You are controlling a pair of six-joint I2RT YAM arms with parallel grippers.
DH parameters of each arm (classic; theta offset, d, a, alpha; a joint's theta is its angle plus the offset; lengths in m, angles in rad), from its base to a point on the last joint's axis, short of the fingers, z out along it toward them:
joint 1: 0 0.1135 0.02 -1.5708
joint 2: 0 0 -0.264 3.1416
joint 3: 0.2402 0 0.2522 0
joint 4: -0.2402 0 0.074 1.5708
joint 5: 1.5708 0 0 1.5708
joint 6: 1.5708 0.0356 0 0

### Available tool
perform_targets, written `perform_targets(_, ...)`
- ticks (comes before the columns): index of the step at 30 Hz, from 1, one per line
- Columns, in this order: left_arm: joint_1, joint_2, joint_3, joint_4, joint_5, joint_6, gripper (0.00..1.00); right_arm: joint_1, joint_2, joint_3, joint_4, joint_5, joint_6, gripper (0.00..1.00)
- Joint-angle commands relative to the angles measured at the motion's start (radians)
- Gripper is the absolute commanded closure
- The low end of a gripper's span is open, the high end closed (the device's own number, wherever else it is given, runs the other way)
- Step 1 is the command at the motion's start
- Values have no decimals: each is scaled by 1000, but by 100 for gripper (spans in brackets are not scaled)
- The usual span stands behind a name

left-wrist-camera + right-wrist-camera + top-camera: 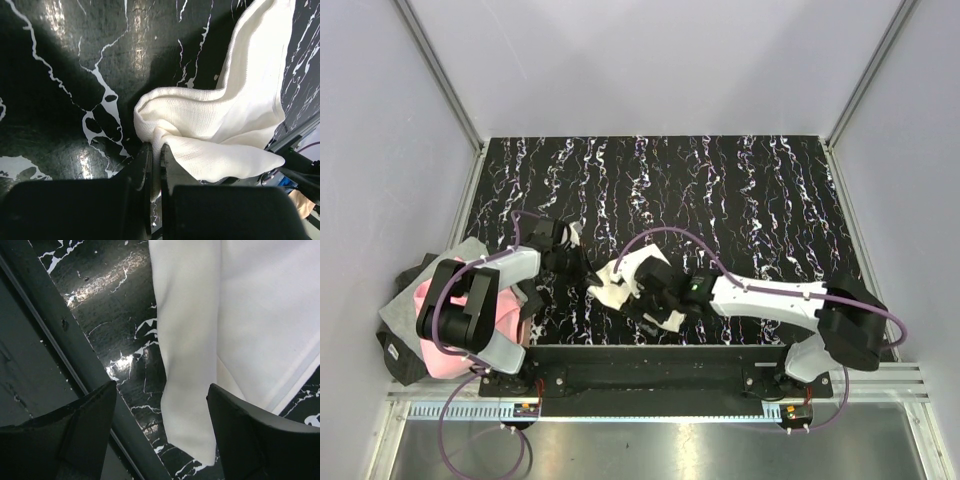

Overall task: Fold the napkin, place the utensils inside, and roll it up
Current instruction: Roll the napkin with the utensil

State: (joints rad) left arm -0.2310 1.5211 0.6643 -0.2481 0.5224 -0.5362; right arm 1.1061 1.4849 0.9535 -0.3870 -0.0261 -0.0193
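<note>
My right pincer [161,395] sat on the near side of the napkin [625,280], jaws wide, straddling a hanging flap but gripping nothing; free to re-grab, I judged. My left pincer [154,150] was at the napkin's left edge, clamped on a bunched fold, probably anchoring it for the fold. Napkin lay crumpled on the table [720,190]. No utensils visible. Pink and grey cloth [430,300] sat well left of the napkin.

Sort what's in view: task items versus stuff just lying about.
Job in hand:
- napkin, pinched in the shut left end effector
- right end effector, open, at the napkin
- utensils: not in view

Lying about:
- pink and grey cloth, left of the table
</note>
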Motion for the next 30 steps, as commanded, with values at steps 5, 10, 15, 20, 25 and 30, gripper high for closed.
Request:
perform_targets(5,9,27,47,-56,-36,53,100,44,126,34,88,95,-5,27)
perform_targets(10,7,27,49,-56,-35,56,100,43,173,16,94,159,-22,26)
perform_targets(15,9,30,61,-56,-22,62,100,31,233,24,100,153,-24,26)
perform_targets(20,7,33,80,-65,-9,79,100,-47,276,44,85,4,-13,32)
perform_targets(25,9,14,107,-69,-10,84,89,-117,322,90,13,-222,-5,58)
perform_targets(30,10,-36,149,-85,-42,88,59,-181,359,88,2,-438,13,69)
